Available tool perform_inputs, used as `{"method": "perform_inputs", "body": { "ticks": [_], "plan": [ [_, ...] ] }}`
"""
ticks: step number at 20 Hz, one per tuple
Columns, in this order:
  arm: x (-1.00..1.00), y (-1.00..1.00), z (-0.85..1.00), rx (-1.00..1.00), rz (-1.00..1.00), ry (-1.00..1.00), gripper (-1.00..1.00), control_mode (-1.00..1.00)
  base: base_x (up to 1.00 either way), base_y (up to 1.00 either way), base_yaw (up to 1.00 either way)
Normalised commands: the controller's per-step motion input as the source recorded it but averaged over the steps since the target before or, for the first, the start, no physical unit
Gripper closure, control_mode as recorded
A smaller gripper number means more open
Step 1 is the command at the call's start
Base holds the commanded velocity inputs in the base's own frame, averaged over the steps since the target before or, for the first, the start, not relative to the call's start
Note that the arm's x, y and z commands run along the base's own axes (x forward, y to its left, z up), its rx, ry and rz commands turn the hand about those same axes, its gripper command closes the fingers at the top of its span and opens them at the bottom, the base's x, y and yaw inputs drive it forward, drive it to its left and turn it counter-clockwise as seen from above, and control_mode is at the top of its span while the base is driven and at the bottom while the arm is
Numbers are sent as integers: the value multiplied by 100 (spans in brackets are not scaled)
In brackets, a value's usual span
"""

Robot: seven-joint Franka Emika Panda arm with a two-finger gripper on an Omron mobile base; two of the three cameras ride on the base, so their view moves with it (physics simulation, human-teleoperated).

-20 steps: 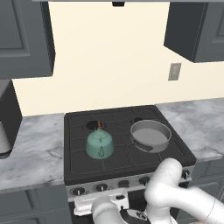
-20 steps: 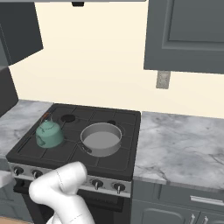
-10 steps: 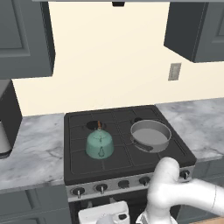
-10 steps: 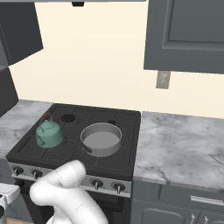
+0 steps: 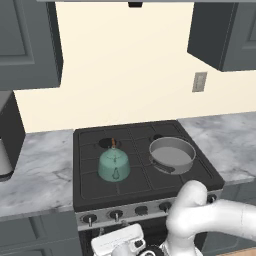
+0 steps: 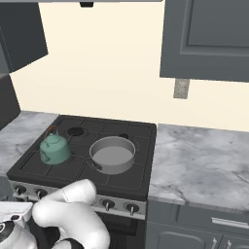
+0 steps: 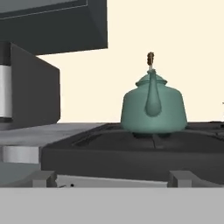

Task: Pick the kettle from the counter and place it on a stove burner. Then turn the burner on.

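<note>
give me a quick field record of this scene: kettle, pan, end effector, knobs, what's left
kettle: small squat teal-green kettle, upright on the front-left stove burner grate, spout facing the stove front
pan: wide grey metal pan on the right side of the black stovetop, apart from the kettle
end effector: two-finger end effector, open, holding nothing, low in front of the stove's front edge
knobs: row of dark round knobs along the stove's front panel
counter: grey-white marble counter on both sides of the stove
what's left: turning the burner on
</note>
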Motion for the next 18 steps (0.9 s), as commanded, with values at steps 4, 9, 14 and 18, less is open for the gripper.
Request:
{"method": "perform_inputs", "body": {
  "ticks": [4, 9, 14, 18],
  "plan": [
    [36, 76, -32, 0, -13, -12, -100, -100, 0, 0, 0],
    [19, 48, -25, 0, -8, -3, -100, -100, 0, 0, 0],
    [-5, 1, -11, 0, 0, 0, -100, -100, 0, 0, 0],
    [-13, 6, -52, -3, 0, 0, -100, -100, 0, 0, 0]
  ]
}}
